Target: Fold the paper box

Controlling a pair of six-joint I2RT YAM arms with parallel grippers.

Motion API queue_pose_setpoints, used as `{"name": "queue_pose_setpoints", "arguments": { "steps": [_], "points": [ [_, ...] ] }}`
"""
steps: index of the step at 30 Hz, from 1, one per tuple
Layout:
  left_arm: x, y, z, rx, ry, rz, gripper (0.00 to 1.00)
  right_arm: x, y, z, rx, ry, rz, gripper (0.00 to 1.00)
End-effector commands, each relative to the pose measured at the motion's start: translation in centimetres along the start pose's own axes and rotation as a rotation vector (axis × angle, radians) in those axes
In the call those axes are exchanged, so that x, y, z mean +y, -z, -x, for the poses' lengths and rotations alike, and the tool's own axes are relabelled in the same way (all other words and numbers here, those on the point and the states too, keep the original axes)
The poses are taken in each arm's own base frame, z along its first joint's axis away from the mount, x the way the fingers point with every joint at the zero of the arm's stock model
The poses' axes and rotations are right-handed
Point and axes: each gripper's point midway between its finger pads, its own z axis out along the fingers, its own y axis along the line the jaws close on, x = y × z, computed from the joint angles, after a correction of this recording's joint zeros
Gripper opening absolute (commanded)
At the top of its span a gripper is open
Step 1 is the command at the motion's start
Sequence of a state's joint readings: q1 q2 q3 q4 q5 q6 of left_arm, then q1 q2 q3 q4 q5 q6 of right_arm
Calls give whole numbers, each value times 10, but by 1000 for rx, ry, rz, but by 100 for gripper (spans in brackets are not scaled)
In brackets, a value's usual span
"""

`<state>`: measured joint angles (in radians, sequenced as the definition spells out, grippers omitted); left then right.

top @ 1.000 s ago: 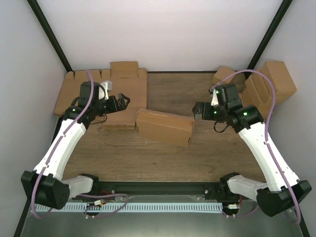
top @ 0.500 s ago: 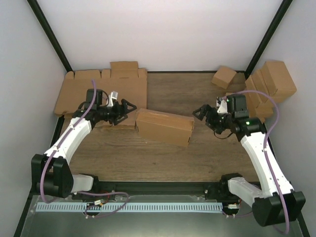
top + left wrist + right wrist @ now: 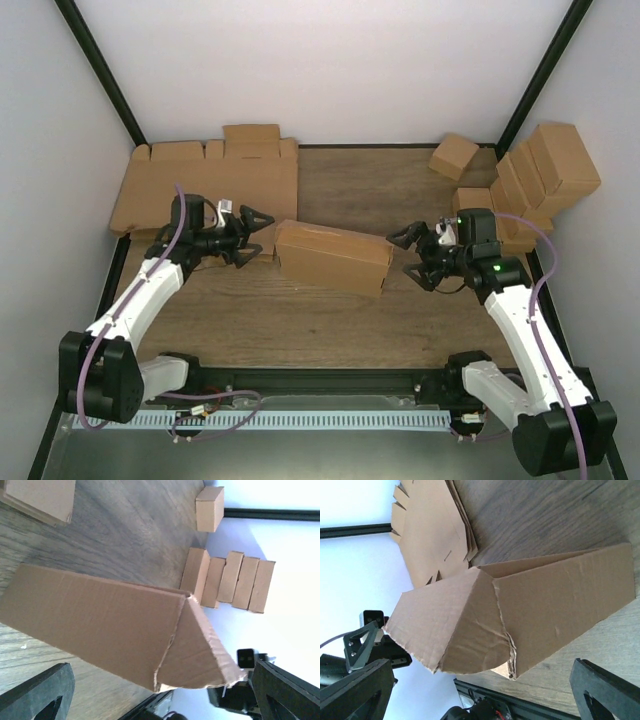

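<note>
The paper box lies closed in the middle of the wooden table, a brown cardboard mailer turned a little clockwise. My left gripper stands open just off its left end, not touching it. My right gripper stands open just off its right end, also apart from it. In the left wrist view the paper box fills the middle between my wide-apart fingers. The right wrist view shows the box's other end with a creased corner, between black fingers.
A pile of flat cardboard blanks lies at the back left, under and behind my left arm. Several small ready-made boxes stand stacked at the back right, with one loose box near the back edge. Black frame posts rise at both back corners.
Both arms have lowered and drawn in toward the box ends, the left gripper from over the blanks, the right from near the stacked boxes. The box has not moved.
</note>
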<state>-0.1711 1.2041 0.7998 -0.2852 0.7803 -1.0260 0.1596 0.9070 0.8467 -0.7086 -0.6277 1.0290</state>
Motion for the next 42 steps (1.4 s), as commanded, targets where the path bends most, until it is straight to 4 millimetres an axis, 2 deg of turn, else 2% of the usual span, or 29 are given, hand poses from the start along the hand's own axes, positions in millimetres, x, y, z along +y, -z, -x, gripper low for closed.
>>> {"name": "queue_pose_setpoints", "arguments": {
  "steps": [1,5,12,17,24,29,33,37,42],
  "points": [
    [-14,1,4,-28,77,-65,100,11,2,-2,32,-101,28,100],
    [-16,-2,4,-28,156,-82,100,9,-1,-4,37,-168,61,99],
    [-23,-21,-4,26,189,-74,100,3,-10,-10,85,-230,93,92],
    [-21,-26,-6,26,197,-68,90,1,-10,-10,79,-238,89,89],
    [-10,-31,-6,23,221,-46,68,-6,-15,-11,88,-252,82,73],
    [-4,-32,-6,21,227,-34,61,-14,-19,-10,82,-265,63,62],
    [3,-36,-6,22,236,-18,55,-23,-22,-10,73,-277,45,51],
    [12,-39,-6,23,249,1,50,-33,-26,-10,67,-290,23,47],
    [20,-42,-6,24,258,17,44,-50,-32,-13,66,-313,-9,35]
  ]
}}
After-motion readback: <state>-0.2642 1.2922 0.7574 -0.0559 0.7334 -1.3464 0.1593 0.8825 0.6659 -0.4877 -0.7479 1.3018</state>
